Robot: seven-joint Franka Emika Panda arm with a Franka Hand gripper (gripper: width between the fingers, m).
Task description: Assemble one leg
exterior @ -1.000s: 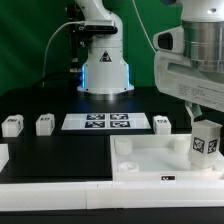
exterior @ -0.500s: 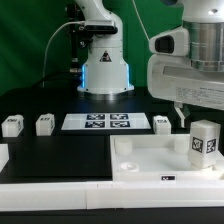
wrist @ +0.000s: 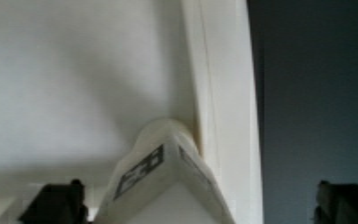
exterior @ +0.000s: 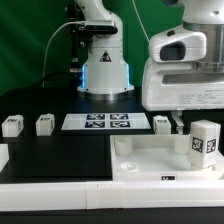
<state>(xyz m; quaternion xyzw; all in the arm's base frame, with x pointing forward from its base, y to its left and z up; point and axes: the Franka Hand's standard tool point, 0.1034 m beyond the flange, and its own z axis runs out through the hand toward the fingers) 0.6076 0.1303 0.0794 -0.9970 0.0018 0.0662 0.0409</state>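
A leg (exterior: pixel 204 140), a small white post with a black-and-white tag, stands upright in the corner of the white tray-like tabletop (exterior: pixel 150 160) at the exterior view's right. My gripper (exterior: pixel 185 122) hangs above the leg. In the wrist view the leg's top (wrist: pixel 167 165) shows against the tabletop's rim (wrist: pixel 220 70). The gripper (wrist: pixel 202 205) is open, with dark fingertips (wrist: pixel 60 200) wide apart on either side and the leg between them, not gripped.
Three more white legs lie on the black table behind: two at the exterior view's left (exterior: pixel 12 125) (exterior: pixel 44 124) and one (exterior: pixel 163 123) by the gripper. The marker board (exterior: pixel 97 122) lies in the middle. The arm's base (exterior: pixel 105 70) stands at the back.
The gripper has opened. The leg stays standing in the tabletop's corner.
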